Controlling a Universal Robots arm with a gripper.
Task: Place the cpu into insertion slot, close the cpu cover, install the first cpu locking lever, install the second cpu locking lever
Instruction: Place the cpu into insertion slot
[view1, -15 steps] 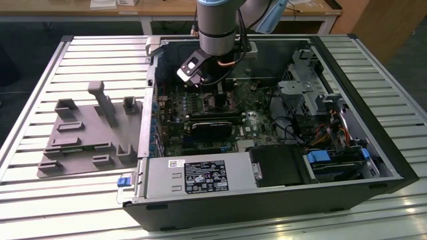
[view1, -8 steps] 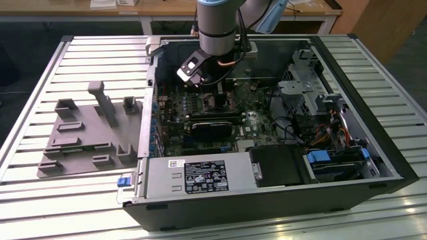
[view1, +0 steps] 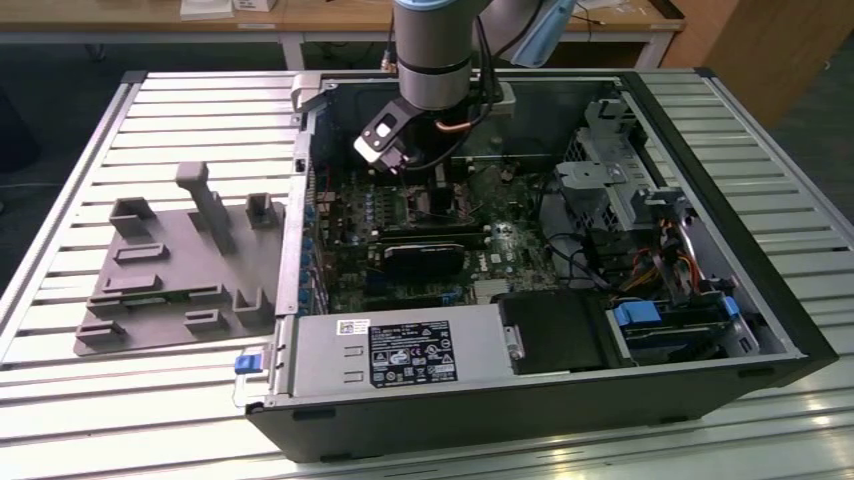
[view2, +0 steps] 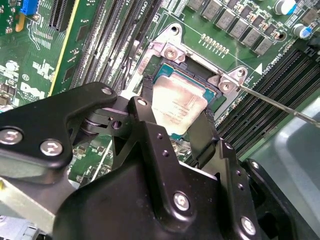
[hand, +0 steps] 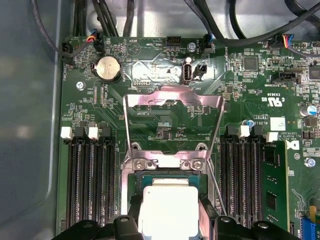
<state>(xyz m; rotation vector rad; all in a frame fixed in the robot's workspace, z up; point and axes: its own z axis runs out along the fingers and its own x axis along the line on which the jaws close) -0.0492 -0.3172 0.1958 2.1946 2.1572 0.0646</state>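
Note:
The cpu (view2: 176, 102) (hand: 169, 207), a pale silvery square chip, sits between my gripper's (view2: 175, 120) (hand: 169, 227) black fingers (view2: 144, 112), which press on two opposite edges. It is level over the insertion slot (view2: 171, 53) (hand: 167, 162), in it or just above it; I cannot tell which. The cpu cover (hand: 172, 97), a thin silvery frame, stands swung open beyond the slot. A thin locking lever rod (view2: 280, 106) (hand: 216, 186) sticks out unlatched beside the slot. In the exterior view my gripper (view1: 424, 185) reaches down into the open computer case.
Black memory slots (hand: 90, 180) flank the socket on both sides. A black card (view1: 427, 247) lies across the board near the gripper. Drive bays and cables (view1: 627, 200) fill the exterior view's right. A grey fixture (view1: 174, 270) lies outside the case on the slatted table.

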